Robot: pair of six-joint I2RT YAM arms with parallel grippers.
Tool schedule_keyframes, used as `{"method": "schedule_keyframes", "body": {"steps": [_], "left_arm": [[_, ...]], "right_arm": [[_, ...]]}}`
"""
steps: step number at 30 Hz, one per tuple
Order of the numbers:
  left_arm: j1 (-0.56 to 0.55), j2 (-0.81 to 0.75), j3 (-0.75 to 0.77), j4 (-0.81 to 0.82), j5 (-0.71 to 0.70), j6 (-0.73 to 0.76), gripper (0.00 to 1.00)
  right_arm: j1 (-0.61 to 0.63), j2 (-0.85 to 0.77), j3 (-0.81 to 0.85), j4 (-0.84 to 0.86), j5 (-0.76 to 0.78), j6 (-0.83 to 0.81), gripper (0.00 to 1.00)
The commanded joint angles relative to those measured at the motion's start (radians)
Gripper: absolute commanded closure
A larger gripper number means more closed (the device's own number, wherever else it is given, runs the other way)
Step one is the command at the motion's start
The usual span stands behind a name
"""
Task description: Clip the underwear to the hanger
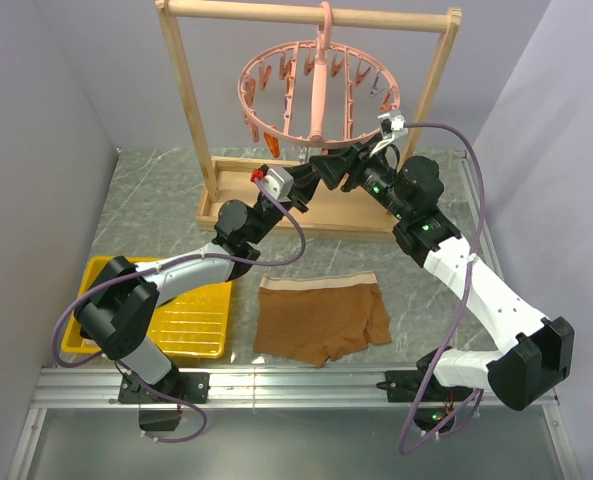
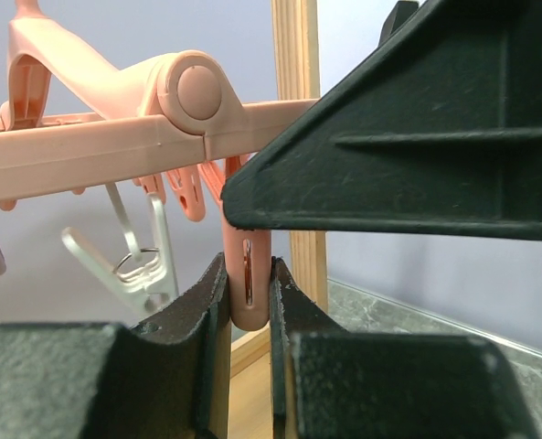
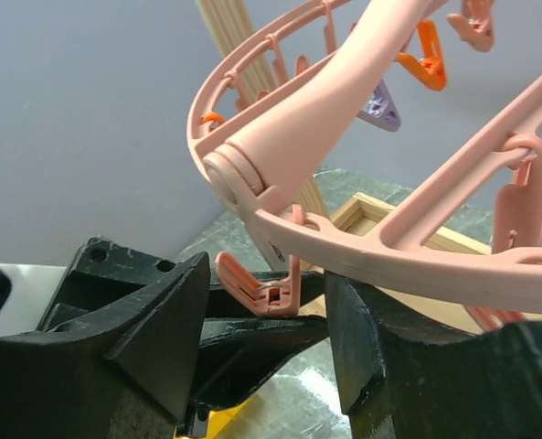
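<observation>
**Top, left-wrist and right-wrist views.** The left gripper point(image 2: 249, 306) is closed tight on one pink clip point(image 2: 248, 261) that hangs under the hinge of the hanger point(image 1: 319, 95), with a pad pressing each side of the clip. The right gripper point(image 3: 269, 302) stands open astride what we take to be the same clip, with a gap on each side, and it holds nothing. The underwear point(image 1: 321, 318) lies flat on the table point(image 1: 156, 200), waistband away from the arm bases. It is well apart from both grippers and just beside the yellow tray point(image 1: 191, 320). The ring hangs from the wooden rack point(image 1: 181, 100).

We judge the step in hand to be readying a clip. To do it well, we would hold the left grip steady so the ring cannot swing. We would squeeze the clip's handle end rather than its mouth — and confirm the mouth opens before fetching fabric. A slip here could set the whole ring rocking.
</observation>
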Motion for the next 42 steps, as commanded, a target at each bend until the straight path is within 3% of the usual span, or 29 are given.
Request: {"method": "schedule_keyframes", "body": {"steps": [1, 11, 14, 16, 19, 22, 25, 28, 32, 38, 42], "left_arm": [[-0.024, 0.016, -0.004, -0.013, 0.100, 0.019, 1.00], [-0.026, 0.017, 0.000, -0.027, 0.103, 0.022, 1.00], [-0.028, 0.016, -0.001, -0.033, 0.097, 0.016, 1.00], [-0.028, 0.013, 0.002, -0.037, 0.093, 0.014, 0.99], [-0.028, 0.008, 0.002, -0.044, 0.080, 0.011, 0.90], [-0.028, 0.002, 0.002, -0.053, 0.074, 0.011, 0.66], [-0.028, -0.013, -0.001, -0.077, 0.065, 0.003, 0.50], [-0.023, -0.062, -0.027, -0.135, 0.085, 0.009, 0.41], [0.012, -0.217, -0.072, -0.359, 0.131, -0.001, 0.39], [0.080, -0.438, -0.127, -1.036, 0.232, -0.125, 0.40], [0.104, -0.535, -0.184, -1.191, 0.238, -0.230, 0.42]], "right_arm": [[0.011, 0.013, 0.035, 0.065, 0.049, 0.013, 0.41], [0.025, 0.019, 0.030, 0.073, 0.072, -0.007, 0.44], [0.024, 0.022, 0.038, 0.059, 0.095, -0.005, 0.67], [0.024, 0.024, 0.038, 0.061, 0.108, -0.011, 0.76], [0.025, 0.025, 0.038, 0.061, 0.100, -0.011, 0.89], [0.025, 0.024, 0.038, 0.059, 0.097, -0.011, 1.00], [0.025, 0.021, 0.037, 0.052, 0.095, -0.020, 1.00], [0.025, 0.019, 0.038, 0.044, 0.095, -0.033, 1.00], [0.023, 0.014, 0.035, 0.041, 0.086, -0.045, 1.00], [0.019, 0.004, 0.023, 0.038, 0.083, -0.051, 1.00], [0.020, 0.007, 0.026, 0.035, 0.080, -0.046, 1.00]]}}
